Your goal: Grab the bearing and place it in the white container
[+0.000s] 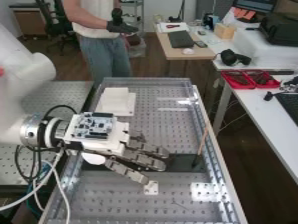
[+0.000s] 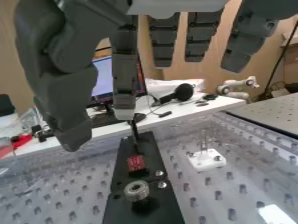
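Bench and room, with my hand above the work. The surface is a pale perforated sheet in a metal frame; at its far end sits the white container. Beside the bench stands a white table bearing red trays and headphones, over a dark wooden floor. The bearing, a ringed metal cylinder, lies on the black plate, nearer my wrist camera than the red block. Its round end faces up; its central axis stands roughly upright, and I can discern no long axis. My fingers are extended, loosely spread and gripping nothing
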Robot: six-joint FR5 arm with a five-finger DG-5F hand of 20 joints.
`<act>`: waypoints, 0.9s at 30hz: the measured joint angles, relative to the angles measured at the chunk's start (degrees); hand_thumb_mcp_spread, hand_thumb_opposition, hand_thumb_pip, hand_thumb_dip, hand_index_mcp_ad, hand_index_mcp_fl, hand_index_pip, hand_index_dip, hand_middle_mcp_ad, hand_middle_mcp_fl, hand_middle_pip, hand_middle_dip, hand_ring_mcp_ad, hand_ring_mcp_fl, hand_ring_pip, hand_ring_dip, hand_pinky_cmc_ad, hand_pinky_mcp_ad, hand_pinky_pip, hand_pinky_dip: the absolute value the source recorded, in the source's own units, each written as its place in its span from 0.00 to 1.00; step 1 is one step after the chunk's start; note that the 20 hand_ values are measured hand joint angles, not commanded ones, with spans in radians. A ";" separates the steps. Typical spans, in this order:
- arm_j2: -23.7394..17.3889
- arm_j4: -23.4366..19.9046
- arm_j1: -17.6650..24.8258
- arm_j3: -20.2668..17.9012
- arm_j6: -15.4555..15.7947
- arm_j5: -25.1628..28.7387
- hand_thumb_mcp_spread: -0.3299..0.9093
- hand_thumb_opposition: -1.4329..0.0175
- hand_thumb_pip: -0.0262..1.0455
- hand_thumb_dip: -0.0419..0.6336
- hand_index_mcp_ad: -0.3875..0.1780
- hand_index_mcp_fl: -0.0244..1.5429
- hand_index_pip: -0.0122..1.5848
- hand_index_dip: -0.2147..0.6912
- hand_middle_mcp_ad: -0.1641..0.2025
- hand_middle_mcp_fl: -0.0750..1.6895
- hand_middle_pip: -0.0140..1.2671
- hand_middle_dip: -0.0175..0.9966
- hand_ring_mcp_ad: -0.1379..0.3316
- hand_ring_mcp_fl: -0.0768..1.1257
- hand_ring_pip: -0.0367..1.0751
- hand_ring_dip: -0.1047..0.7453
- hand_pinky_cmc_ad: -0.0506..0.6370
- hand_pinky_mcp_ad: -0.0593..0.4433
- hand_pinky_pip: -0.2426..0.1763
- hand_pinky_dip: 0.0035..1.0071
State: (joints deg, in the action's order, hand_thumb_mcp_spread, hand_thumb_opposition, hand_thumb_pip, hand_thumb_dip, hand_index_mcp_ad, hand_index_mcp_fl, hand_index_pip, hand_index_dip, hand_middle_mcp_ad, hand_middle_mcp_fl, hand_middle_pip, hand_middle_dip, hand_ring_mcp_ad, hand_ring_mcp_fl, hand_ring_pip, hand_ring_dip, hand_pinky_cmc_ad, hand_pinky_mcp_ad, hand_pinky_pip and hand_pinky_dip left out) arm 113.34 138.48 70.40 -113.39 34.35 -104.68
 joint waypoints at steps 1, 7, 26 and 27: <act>0.23 0.16 0.04 0.23 0.05 -0.10 0.63 0.43 0.50 0.37 0.49 0.20 0.65 0.39 0.68 0.05 0.12 0.19 0.61 0.06 0.12 0.20 0.60 0.69 0.40 0.17; 1.30 1.24 0.18 1.20 0.45 -0.67 0.65 0.41 0.53 0.45 0.46 0.16 0.74 0.44 0.68 0.05 0.12 0.19 0.61 0.06 0.12 0.20 0.60 0.70 0.40 0.17; 3.53 2.33 -0.49 2.28 2.84 -1.94 0.65 0.38 0.57 0.58 0.46 0.05 0.78 0.48 0.68 0.05 0.12 0.19 0.57 0.06 0.12 0.20 0.59 0.69 0.40 0.17; 3.72 2.21 -0.51 2.34 2.97 -2.03 0.65 0.38 0.57 0.58 0.46 0.05 0.78 0.48 0.68 0.05 0.12 0.19 0.57 0.06 0.12 0.20 0.59 0.69 0.40 0.17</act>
State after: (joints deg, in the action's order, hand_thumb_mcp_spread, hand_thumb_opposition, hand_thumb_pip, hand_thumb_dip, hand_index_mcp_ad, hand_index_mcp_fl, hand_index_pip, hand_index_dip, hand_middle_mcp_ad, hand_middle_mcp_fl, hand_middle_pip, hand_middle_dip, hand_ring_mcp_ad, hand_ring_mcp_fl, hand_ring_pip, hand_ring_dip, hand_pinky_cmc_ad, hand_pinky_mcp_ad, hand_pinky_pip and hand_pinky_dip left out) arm 117.07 140.69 69.90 -111.05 37.32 -106.71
